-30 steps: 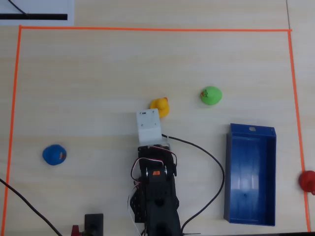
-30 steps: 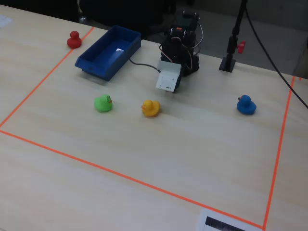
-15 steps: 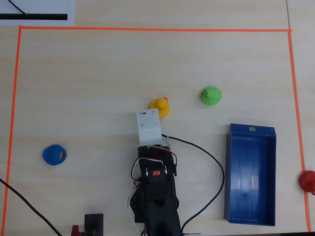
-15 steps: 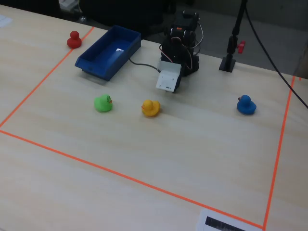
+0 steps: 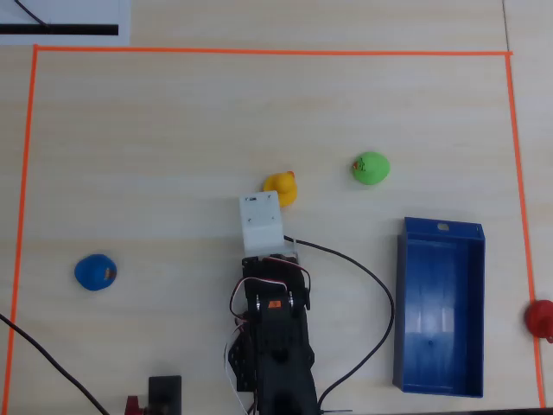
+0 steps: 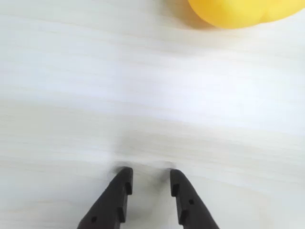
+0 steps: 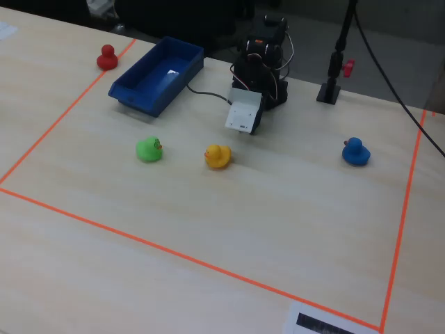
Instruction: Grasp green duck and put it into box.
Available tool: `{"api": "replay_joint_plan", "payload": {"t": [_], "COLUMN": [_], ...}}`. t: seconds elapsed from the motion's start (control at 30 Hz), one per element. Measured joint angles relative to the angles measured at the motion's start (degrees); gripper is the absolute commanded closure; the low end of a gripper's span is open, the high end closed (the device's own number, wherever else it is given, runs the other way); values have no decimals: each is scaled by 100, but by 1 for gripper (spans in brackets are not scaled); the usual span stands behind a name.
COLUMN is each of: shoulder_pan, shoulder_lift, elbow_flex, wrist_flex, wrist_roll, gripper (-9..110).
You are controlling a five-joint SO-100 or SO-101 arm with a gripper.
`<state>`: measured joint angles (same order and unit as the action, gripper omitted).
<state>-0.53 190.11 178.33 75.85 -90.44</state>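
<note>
The green duck sits on the pale wooden table, also seen in the fixed view. The blue box lies empty below and right of it in the overhead view; in the fixed view the box is straight above the duck. My gripper hangs low over bare table, jaws a little apart and empty. In the overhead view the white wrist housing hides it. The green duck is well to the right of the arm there and is not in the wrist view.
A yellow duck sits just ahead of the gripper, at the top of the wrist view. A blue duck is far left and a red duck sits outside the orange tape. A black stand is beside the arm base.
</note>
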Motion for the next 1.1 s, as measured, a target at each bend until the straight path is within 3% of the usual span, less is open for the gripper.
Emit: {"api": "replay_joint_plan", "payload": {"t": [0.5, 0.7, 1.1], "shoulder_pan": [229, 598, 1257], "shoulder_lift": [-26, -1239, -5212], "elbow_flex": [0, -545, -4298], "wrist_flex": [-123, -1793, -4131], "wrist_roll": [-343, 18, 1169], "gripper": [100, 98, 88]}}
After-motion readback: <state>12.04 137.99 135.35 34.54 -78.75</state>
